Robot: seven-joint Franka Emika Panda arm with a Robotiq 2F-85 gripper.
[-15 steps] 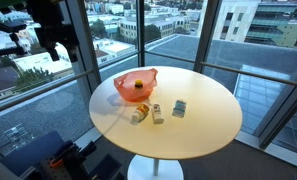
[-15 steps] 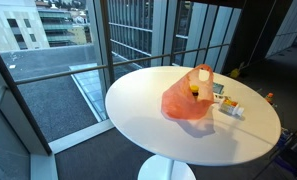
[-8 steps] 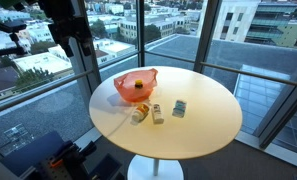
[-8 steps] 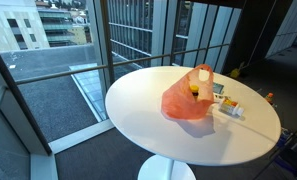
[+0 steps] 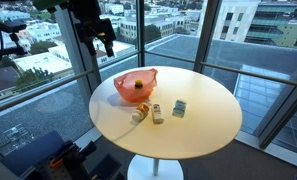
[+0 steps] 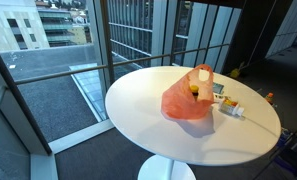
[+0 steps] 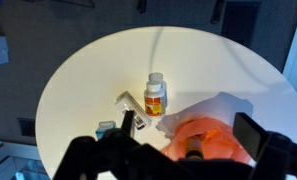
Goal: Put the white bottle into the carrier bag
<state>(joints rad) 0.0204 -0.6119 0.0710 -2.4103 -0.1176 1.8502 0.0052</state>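
The pincer (image 5: 104,41), its jaws spread wide around nothing, hangs high above the bench (image 5: 203,130), well apart from the white bottle (image 7: 155,97), which lies on the bench just beside the orange carrier bag (image 7: 216,122).

I see the white bottle (image 7: 155,96) lying on its side on the worktop (image 7: 78,80), not in the bag. It has a white cap and an orange label. Just beside it sits the carrier bag (image 7: 203,138), orange, thin and crumpled, with its mouth open upward.
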